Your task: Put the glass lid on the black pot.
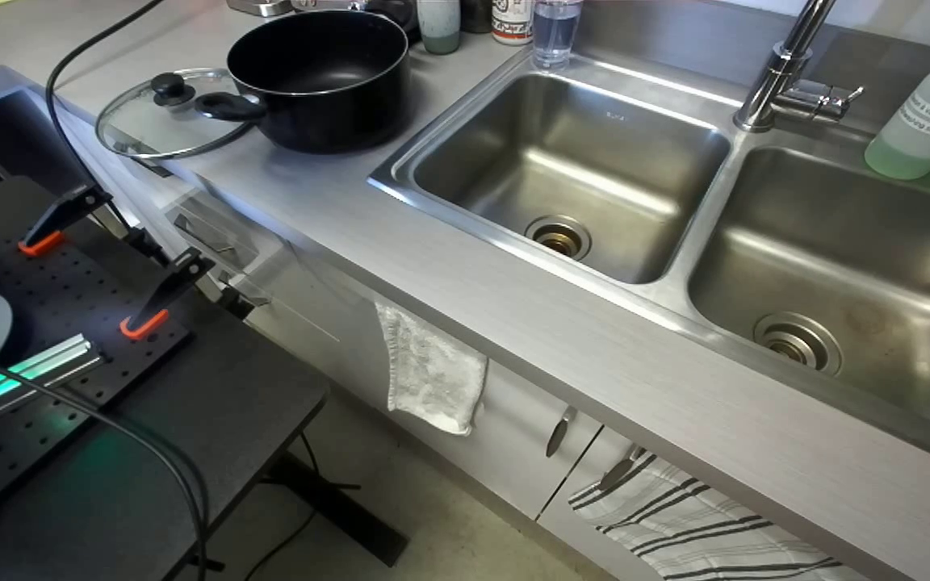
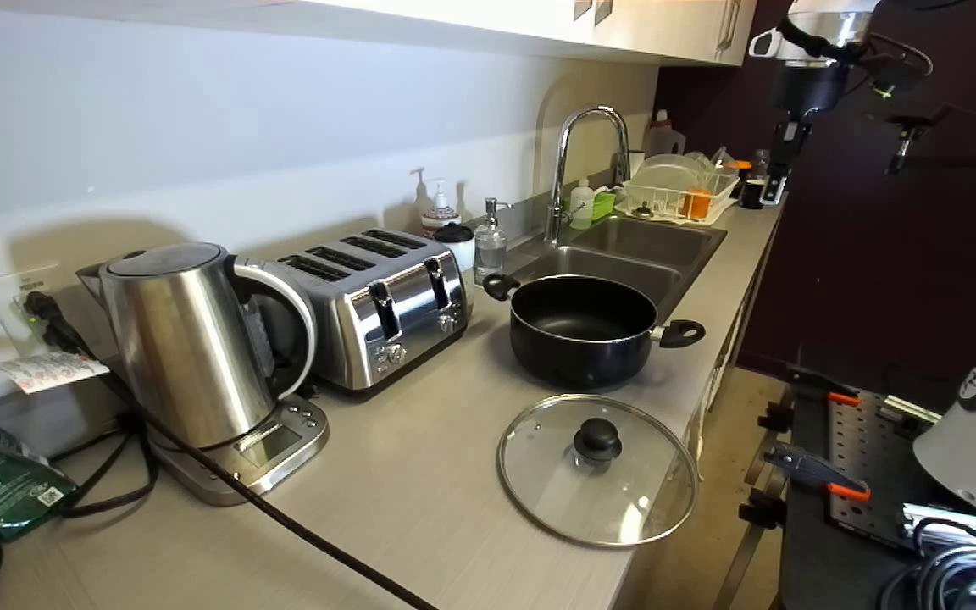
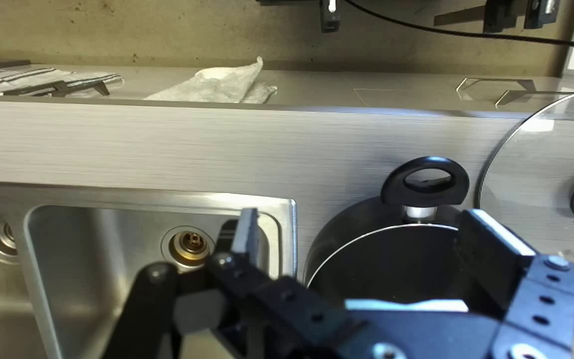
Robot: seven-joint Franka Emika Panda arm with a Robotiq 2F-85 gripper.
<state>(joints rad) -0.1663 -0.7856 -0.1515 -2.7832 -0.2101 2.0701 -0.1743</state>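
The black pot [image 1: 321, 105] stands uncovered on the counter beside the sink, with a short handle on each side; it also shows in an exterior view [image 2: 581, 356] and in the wrist view [image 3: 352, 219]. The glass lid [image 2: 556, 500], clear with a black knob, lies knob up on the counter beside the pot, slightly over the front edge. It also shows in an exterior view [image 1: 138, 125] and at the right of the wrist view [image 3: 531, 184], cut off. My gripper [image 3: 369, 232] is open and empty, above the pot and sink corner; it also hangs high in an exterior view [image 2: 778, 174].
A kettle [image 2: 191, 347] and a toaster [image 2: 395, 296] stand along the wall. A black cord [image 2: 302, 529] crosses the counter. The double sink [image 1: 465, 226] with a tall faucet [image 2: 560, 178] lies beyond the pot. A clear pump bottle stands at the sink's rim.
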